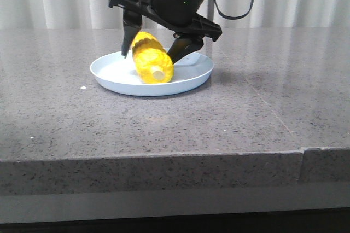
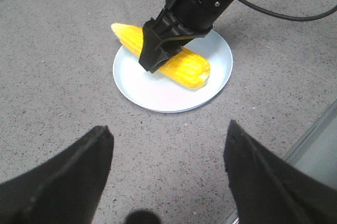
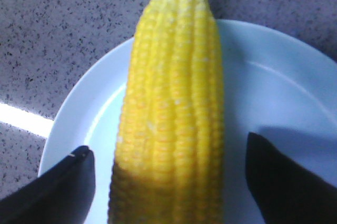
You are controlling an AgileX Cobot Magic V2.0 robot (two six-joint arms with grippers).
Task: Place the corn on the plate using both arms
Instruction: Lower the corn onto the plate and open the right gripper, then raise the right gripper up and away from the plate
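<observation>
The yellow corn (image 1: pixel 150 58) lies on the pale blue plate (image 1: pixel 109 74), its cream stub end facing the front. Its pointed tip reaches past the plate's rim. My right gripper (image 1: pixel 151 52) straddles the corn from above, open, with a gap on each side between fingers and cob. In the right wrist view the corn (image 3: pixel 174 103) lies between the fingers (image 3: pixel 68 184) on the plate (image 3: pixel 274 87). My left gripper (image 2: pixel 166 134) is open and empty over bare table, short of the plate (image 2: pixel 158 90) and corn (image 2: pixel 184 66). The left gripper does not show in the front view.
The grey speckled stone table (image 1: pixel 262 96) runs all round the plate. Its front edge (image 1: pixel 164 159) is near the camera. A table edge (image 2: pixel 316 129) shows in the left wrist view. A black cable (image 1: pixel 240 3) hangs from the right arm.
</observation>
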